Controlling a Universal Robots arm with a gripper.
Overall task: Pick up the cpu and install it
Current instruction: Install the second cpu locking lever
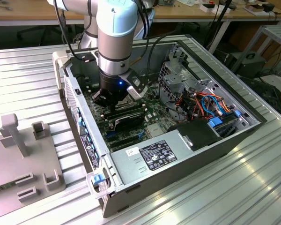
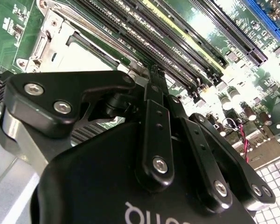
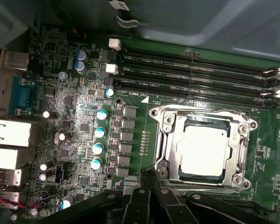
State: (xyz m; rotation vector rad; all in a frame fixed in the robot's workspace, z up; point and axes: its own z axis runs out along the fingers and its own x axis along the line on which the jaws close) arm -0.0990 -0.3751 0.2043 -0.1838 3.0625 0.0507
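Note:
The cpu (image 3: 203,151), a square silver-topped chip, lies flat in its socket with the metal frame (image 3: 165,140) around it on the green motherboard. My gripper (image 3: 148,178) hovers just off the socket's corner. Its black fingers are pressed together, shut, with nothing between them. In the second wrist view the gripper (image 2: 154,77) points down at the board beside the socket (image 2: 81,58). From the exterior view the gripper (image 1: 113,97) is low inside the open computer case (image 1: 79,112), above the motherboard.
Long memory slots (image 3: 196,77) run beside the socket, and capacitors (image 3: 100,133) and rear ports (image 3: 9,133) stand on its other side. A black card (image 1: 126,118), power supply (image 1: 154,154) and cabled drive cage (image 1: 201,103) crowd the case. A grey fixture (image 1: 23,154) sits at the exterior view's left.

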